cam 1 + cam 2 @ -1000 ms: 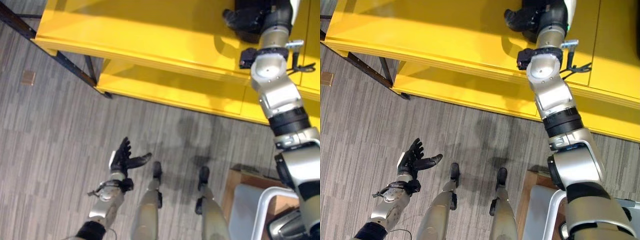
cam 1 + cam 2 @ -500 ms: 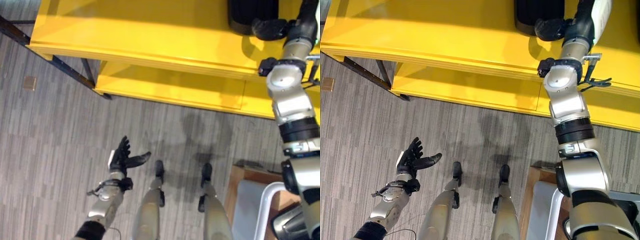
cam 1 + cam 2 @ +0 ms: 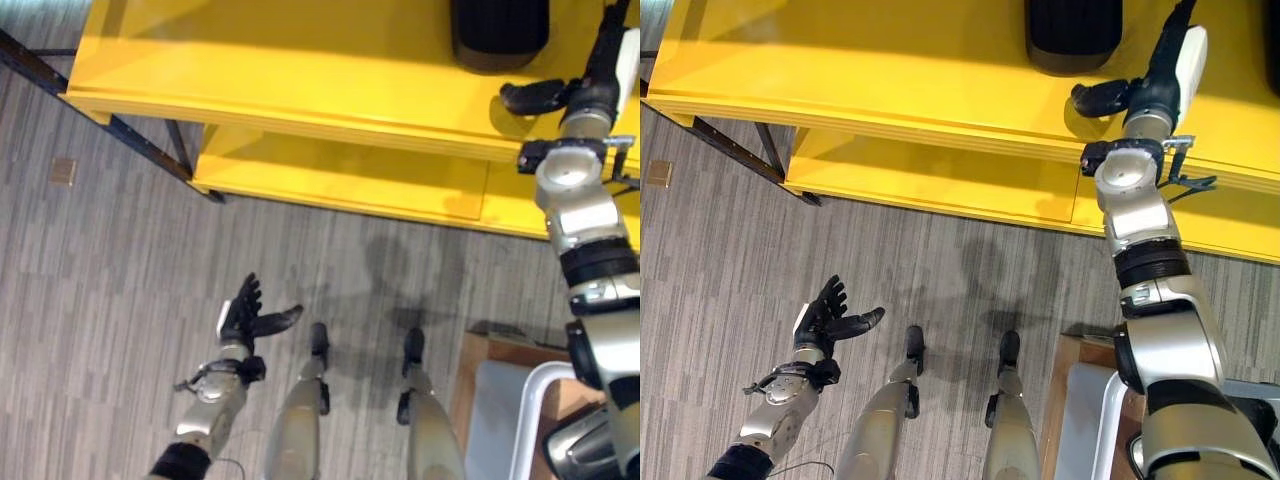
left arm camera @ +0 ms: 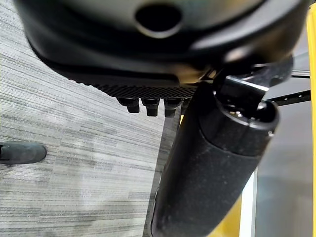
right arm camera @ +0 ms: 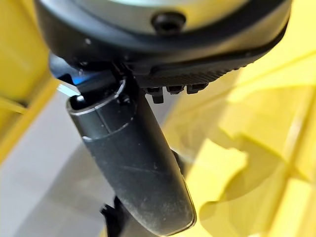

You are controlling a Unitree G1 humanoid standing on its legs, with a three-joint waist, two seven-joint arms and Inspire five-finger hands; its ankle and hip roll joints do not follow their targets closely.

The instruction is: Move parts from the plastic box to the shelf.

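The black part [image 3: 1074,33] sits on the top of the yellow shelf [image 3: 890,70], near its front edge. Just beside it, the right hand [image 3: 1118,95] hangs over the shelf top, apart from the part, thumb out and holding nothing; I can't tell how its fingers lie. Down low over the grey floor [image 3: 120,260], the left hand [image 3: 245,315] is spread wide and empty.

this looks like a workshop or warehouse-style workspace: a heavy yellow shelf [image 3: 300,70] with two tiers stands on dark metal legs [image 3: 140,135] over a grey striped carpet floor [image 3: 100,300] (office-type tiles), with a black part [image 3: 1073,35] stored on the upper tier and a cardboard box [image 3: 480,365] on the floor.
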